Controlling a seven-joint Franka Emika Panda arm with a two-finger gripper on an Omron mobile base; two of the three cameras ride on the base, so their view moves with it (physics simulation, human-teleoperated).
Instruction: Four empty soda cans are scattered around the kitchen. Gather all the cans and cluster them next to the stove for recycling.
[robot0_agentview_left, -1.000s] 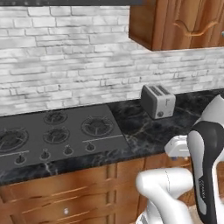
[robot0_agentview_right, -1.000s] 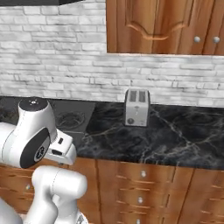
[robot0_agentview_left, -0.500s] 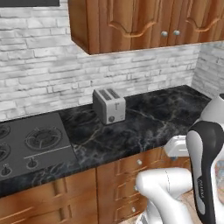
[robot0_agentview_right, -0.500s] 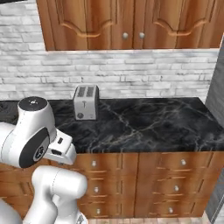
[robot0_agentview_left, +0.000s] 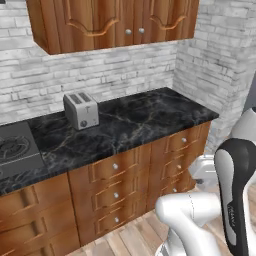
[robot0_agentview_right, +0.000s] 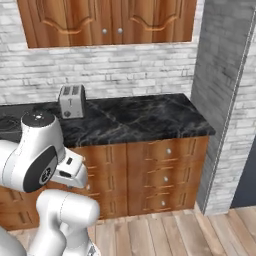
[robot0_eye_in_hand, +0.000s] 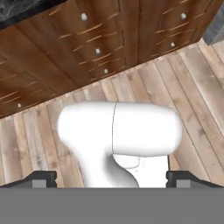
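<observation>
Nothing is gripped right now: in the hand view the gripper (robot0_eye_in_hand: 111, 179) is seen with its two dark fingertips (robot0_eye_in_hand: 41, 178) spread far apart at the bottom edge, nothing between them but a white link of the arm and wood plank floor (robot0_eye_in_hand: 192, 87) further out. Beyond the gripper, past the floor, brown drawer fronts (robot0_eye_in_hand: 100, 48) with small round knobs are seen. From the base views, a silver two-slot toaster (robot0_agentview_left: 81, 110) is found standing upright on the black veined marble counter (robot0_agentview_left: 145, 117), up above and well apart from where the gripper is pointed. The stove (robot0_agentview_left: 12, 150) is caught at the far left edge of the left base view, just a corner of it with a burner grate, off beside the toaster. Wood cabinets (robot0_agentview_right: 110, 22) are hung above on the white-grey brick wall (robot0_agentview_right: 125, 70). No readable writing can be made out; some marking on the arm's dark segment is too blurry to tell.
</observation>
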